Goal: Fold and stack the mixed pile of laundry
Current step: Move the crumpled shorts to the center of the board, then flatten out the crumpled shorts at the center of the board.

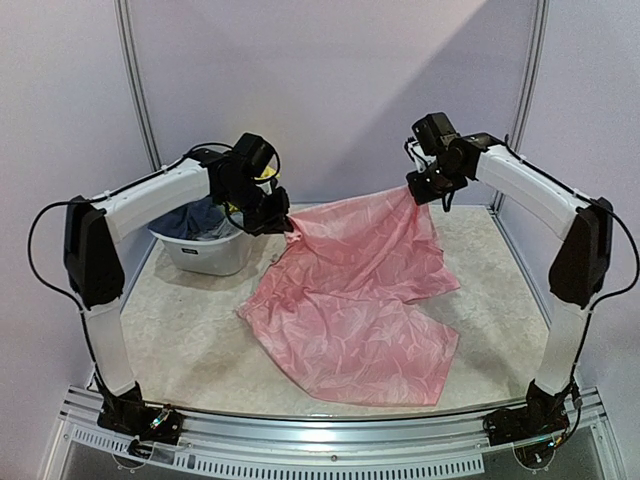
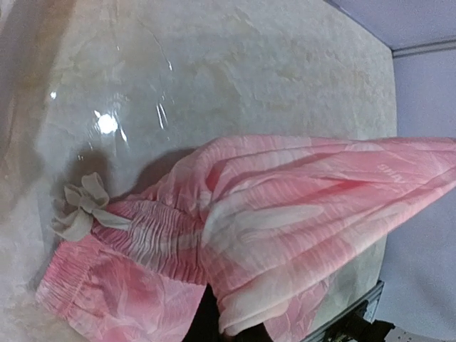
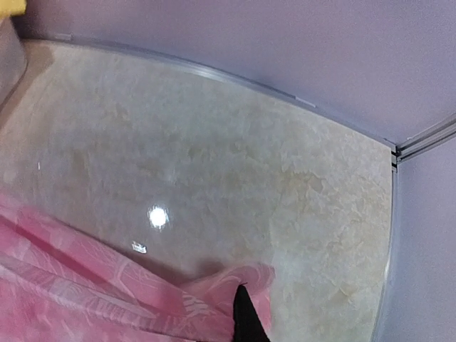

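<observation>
Pink garment [image 1: 350, 290] (gathered waistband, pale bow [image 2: 82, 206]): top edge stretched in the air between left hand [image 1: 275, 218] and right hand [image 1: 425, 185], each clamped on it; lower part draped on tabletop [image 1: 190, 340]. White tub [image 1: 205, 255], far left: dark blue clothes [image 1: 198, 220] inside.

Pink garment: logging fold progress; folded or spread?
Spread: the pink garment hangs from left gripper and right gripper, lower part open on the table.
</observation>
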Motion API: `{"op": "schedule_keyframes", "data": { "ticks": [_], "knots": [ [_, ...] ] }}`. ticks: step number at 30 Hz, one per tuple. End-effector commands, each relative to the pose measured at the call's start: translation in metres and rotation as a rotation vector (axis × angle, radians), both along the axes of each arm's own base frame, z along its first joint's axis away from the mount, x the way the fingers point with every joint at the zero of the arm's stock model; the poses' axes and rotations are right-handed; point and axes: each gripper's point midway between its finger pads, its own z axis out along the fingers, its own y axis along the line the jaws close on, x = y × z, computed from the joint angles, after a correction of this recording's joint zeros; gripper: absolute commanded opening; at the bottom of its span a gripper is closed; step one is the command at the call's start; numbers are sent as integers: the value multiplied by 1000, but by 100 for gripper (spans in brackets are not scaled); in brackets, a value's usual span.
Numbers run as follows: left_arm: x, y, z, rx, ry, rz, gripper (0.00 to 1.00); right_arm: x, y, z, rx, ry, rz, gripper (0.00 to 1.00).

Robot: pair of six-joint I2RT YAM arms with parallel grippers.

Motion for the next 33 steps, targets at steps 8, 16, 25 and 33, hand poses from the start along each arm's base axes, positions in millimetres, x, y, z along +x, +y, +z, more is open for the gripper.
{"op": "schedule_keyframes", "data": {
  "ticks": [8, 16, 25, 33],
  "knots": [
    [93, 28, -2, 168, -35, 108, 99, 106, -12, -29, 158, 1, -187, 94],
    [61, 42, 31, 227, -116, 64, 99, 83, -24, -19, 178, 8, -200, 94],
    [-27, 74, 20, 444, -85, -33, 86, 20, -33, -37, 241, 140, -188, 91],
    [-98, 121, -30, 395, -29, 72, 73, -40, -69, -75, 287, 270, -251, 82]
  ]
}}
